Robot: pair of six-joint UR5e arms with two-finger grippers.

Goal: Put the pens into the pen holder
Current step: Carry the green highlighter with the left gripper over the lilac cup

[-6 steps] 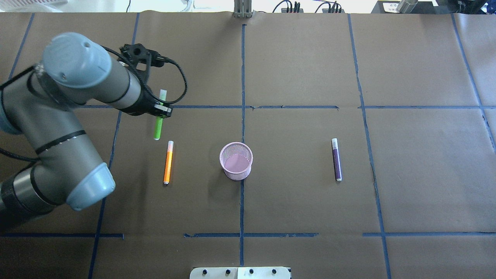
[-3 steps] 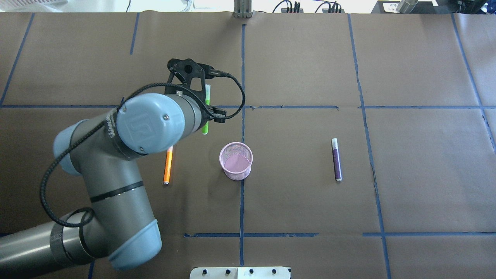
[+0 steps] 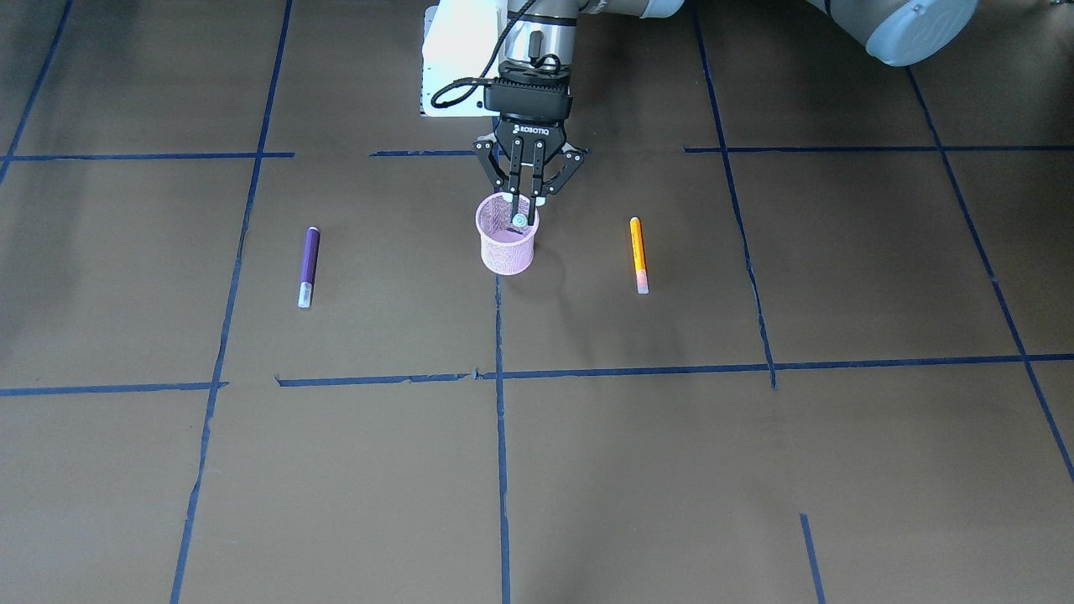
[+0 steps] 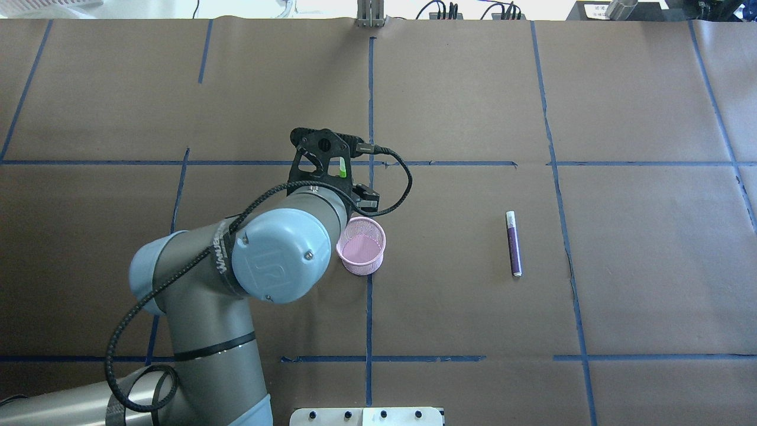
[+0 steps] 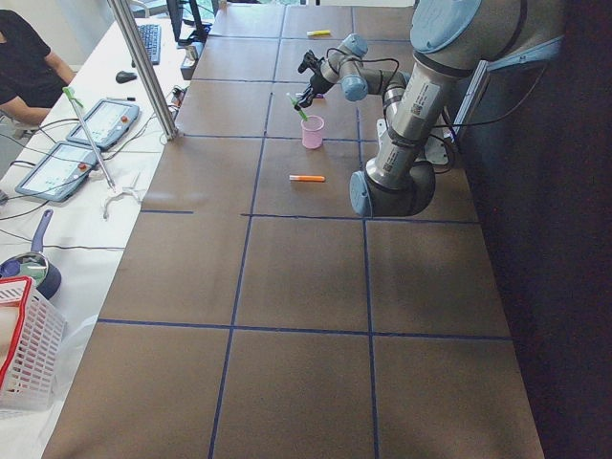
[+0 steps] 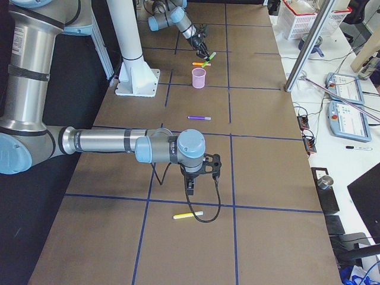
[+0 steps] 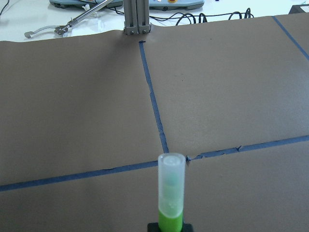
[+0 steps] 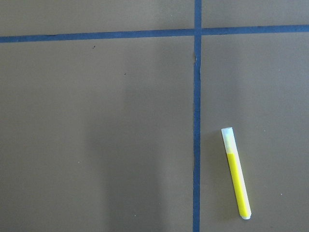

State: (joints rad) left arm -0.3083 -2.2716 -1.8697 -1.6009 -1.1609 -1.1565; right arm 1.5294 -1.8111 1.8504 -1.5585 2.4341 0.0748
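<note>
My left gripper (image 3: 521, 220) is shut on the green pen (image 3: 520, 220) and holds it tilted just above the pink mesh pen holder (image 3: 507, 247), cap end pointing away from the robot. The pen also shows in the left wrist view (image 7: 171, 193) and in the overhead view (image 4: 342, 170). The orange pen (image 3: 639, 254) lies flat beside the holder; my arm hides it in the overhead view. The purple pen (image 4: 513, 244) lies flat on the holder's other side. My right gripper (image 6: 190, 185) hovers over the table far from the holder; I cannot tell whether it is open.
A yellow pen (image 8: 236, 173) lies on the brown paper below the right wrist, near a blue tape cross. Blue tape lines grid the table (image 4: 473, 89). A white mount plate (image 3: 457, 50) sits at the robot's base.
My left arm has swung to the right with the green pen in its grip, from above the orange pen's area to above the pink holder. The other pens and the holder have not moved.
</note>
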